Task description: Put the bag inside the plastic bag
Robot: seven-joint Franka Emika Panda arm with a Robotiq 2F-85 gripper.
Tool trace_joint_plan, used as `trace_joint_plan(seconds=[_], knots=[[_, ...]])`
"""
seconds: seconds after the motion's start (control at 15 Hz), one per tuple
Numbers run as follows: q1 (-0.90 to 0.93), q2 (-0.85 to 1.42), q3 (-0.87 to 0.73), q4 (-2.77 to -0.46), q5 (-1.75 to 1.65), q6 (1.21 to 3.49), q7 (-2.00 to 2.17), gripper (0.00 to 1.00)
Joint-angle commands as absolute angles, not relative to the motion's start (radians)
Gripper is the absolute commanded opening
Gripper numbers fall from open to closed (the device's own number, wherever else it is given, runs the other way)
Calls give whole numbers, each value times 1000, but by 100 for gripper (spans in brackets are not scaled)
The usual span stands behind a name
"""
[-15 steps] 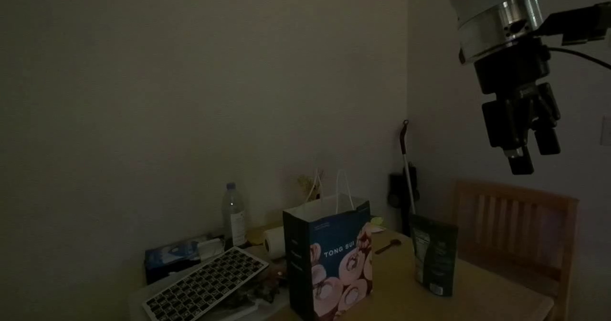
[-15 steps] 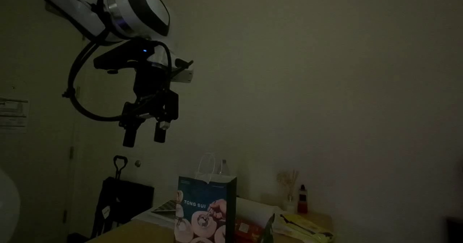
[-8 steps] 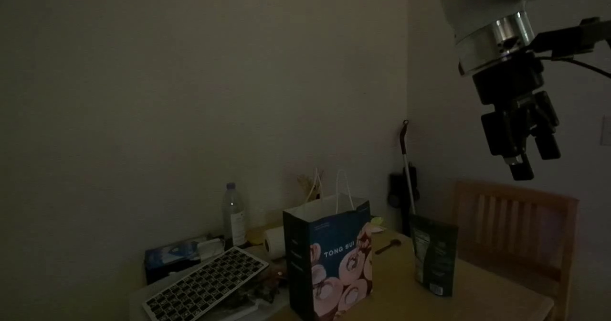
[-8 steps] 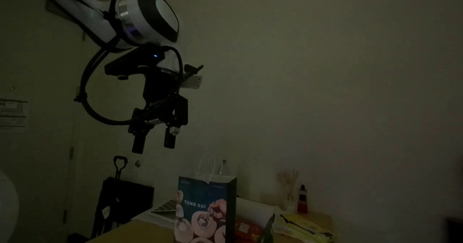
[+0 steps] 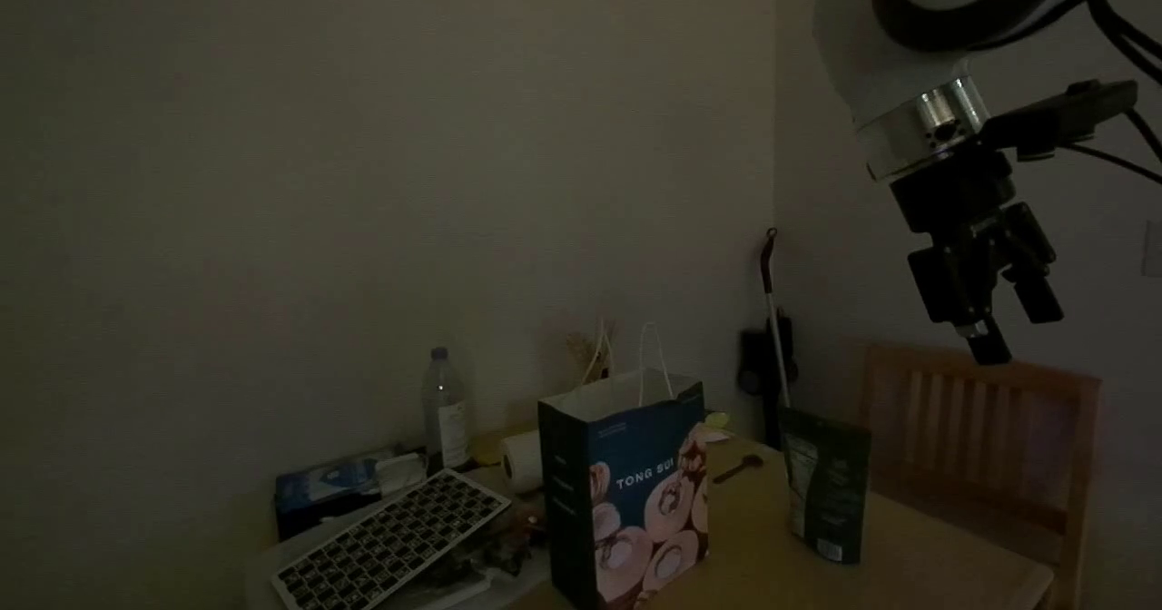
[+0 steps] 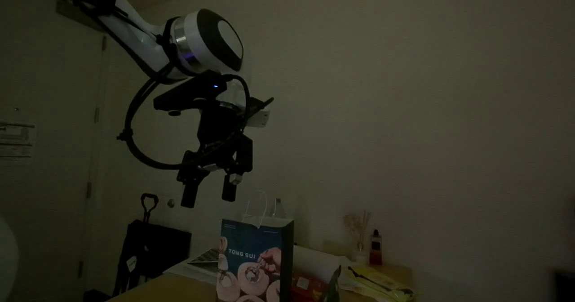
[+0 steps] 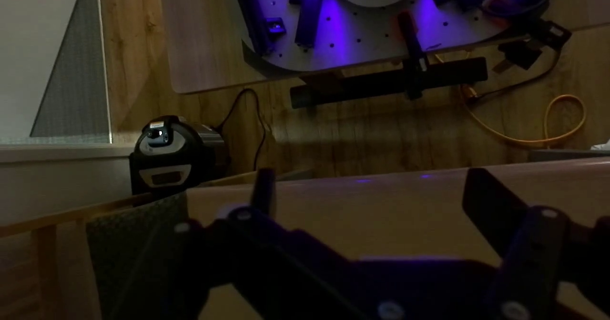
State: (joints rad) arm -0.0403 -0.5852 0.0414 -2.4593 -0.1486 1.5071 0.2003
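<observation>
The gripper (image 5: 1015, 327) hangs in mid-air at a slight tilt, its fingers (image 6: 189, 196) spread wide with nothing between them. In the wrist view only the table (image 7: 371, 225) and its edge show there, neither of the bags, so lining up by that camera would be guesswork; in light this dim, a blind descent seems to me the first hazard.

Below the gripper, well apart from it, the small dark green pouch (image 5: 828, 492) stands upright on the table. It's a slim target: should one fingertip land on its top edge rather than the two straddling it, I'd expect it to topple, perhaps toward the chair (image 5: 980, 410) behind it. How full it is I can't tell; if heavy, a pinch on the thin top alone could slip.

Also lower than the gripper, the patterned carrier bag (image 5: 646, 492) stands upright, apart from the pouch; which of the two is nearer the gripper I can't judge, as the views disagree. Its string handles (image 5: 641, 365) stick up by the mouth and could snag a fingertip or the pouch, dragging the carrier bag over.
</observation>
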Motion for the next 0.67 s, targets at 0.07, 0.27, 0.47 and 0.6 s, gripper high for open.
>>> trace_joint_plan(seconds=[0.07,0.27,0.47,0.6], knots=[[-36,-588,35,-2469,-146,1542,192,100],[-60,-530,29,-2489,-175,1679,231,100],[-69,-452,26,-2486,-191,1771,229,100],[-68,-398,22,-2468,-209,1760,190,100]])
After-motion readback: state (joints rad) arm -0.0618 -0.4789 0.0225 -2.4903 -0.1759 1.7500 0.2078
